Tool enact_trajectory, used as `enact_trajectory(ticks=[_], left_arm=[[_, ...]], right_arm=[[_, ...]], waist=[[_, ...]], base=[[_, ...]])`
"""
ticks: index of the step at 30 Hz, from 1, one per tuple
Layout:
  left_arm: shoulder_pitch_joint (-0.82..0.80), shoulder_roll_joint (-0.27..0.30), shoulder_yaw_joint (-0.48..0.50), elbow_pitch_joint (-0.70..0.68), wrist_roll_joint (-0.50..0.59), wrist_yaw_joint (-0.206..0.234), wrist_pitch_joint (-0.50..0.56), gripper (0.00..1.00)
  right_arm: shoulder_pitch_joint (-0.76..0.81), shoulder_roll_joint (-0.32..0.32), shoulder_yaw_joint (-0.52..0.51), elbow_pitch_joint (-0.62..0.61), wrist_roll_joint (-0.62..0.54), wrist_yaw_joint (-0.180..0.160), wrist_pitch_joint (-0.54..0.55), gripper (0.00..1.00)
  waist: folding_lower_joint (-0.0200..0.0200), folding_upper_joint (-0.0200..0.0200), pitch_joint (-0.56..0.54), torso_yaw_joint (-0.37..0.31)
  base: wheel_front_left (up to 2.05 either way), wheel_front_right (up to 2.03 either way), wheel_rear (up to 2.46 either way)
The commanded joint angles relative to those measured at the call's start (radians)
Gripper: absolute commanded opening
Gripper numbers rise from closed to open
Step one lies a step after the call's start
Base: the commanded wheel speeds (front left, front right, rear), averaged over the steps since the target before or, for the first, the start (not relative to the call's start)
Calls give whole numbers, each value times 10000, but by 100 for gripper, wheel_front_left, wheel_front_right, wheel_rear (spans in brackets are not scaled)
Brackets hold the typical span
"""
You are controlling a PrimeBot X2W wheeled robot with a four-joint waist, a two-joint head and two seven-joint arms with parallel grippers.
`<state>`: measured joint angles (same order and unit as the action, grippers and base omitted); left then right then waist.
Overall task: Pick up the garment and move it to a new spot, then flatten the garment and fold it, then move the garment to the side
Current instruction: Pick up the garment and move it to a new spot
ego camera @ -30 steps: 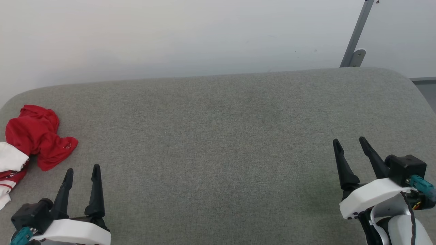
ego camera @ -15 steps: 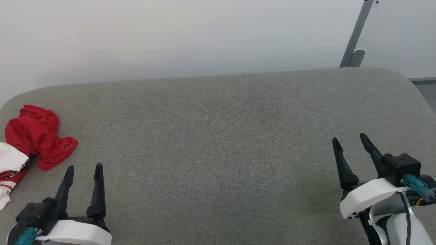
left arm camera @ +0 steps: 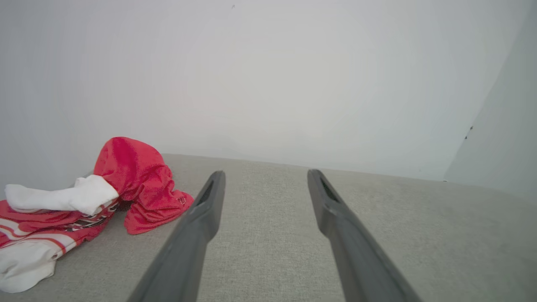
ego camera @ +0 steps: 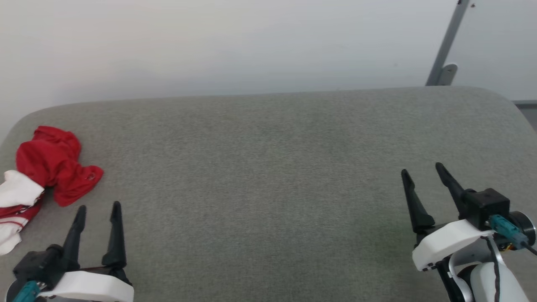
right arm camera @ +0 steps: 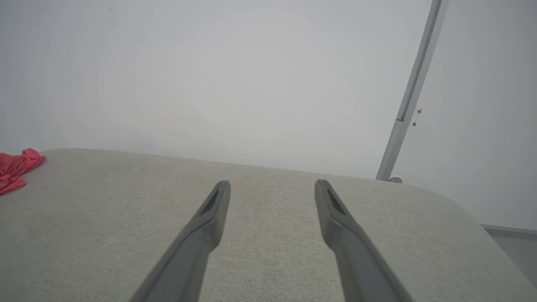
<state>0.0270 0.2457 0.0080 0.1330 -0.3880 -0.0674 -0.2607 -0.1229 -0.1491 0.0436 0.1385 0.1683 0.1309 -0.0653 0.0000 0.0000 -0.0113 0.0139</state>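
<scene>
Head view: everything has slid slightly right since a second ago, so my camera turned toward the garment (ego camera: 50, 167), crumpled at mid-left. Left gripper (ego camera: 99, 205) and right gripper (ego camera: 421, 167) are both spread and empty. Left wrist view: the garment lies lower left, untouched. Right wrist view: red cloth at the left edge. I judge the pickup hasn't started.

Garment (ego camera: 54, 167) on padded surface (ego camera: 268, 167), far left; left hand (ego camera: 99, 206) near it (apart); right hand (ego camera: 421, 167) opposite side

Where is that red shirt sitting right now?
In the head view the red shirt lies crumpled at the far left edge of the grey surface, just ahead and left of the open left gripper, not touching it.
</scene>
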Motion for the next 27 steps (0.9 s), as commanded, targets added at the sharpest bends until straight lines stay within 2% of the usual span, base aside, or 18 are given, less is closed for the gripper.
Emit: enact_trajectory(ticks=[1,6,14,17,27], left_arm=[[-39,-42,116,16,-189,111,-13,100],[-47,-30,375,53,-303,407,99,100],[52,-27,820,-37,-603,906,340,100],[88,12,911,-88,-720,1009,479,100],[180,147,871,-204,-653,1131,743,100]], right_arm=[[-62,-39,135,-74,40,-3,48,100],[-150,-147,632,-162,156,-3,197,100],[-205,-244,1214,-241,363,-3,375,100],[-218,-274,1357,-232,476,-5,366,100],[-268,-268,1710,-108,661,-5,394,100]], waist=[[0,0,-23,183],[0,0,-128,809],[0,0,-356,2281],[0,0,-428,2814],[0,0,-494,3912]], base=[[0,0,0],[0,0,0],[0,0,0],[0,0,0],[0,0,0]])
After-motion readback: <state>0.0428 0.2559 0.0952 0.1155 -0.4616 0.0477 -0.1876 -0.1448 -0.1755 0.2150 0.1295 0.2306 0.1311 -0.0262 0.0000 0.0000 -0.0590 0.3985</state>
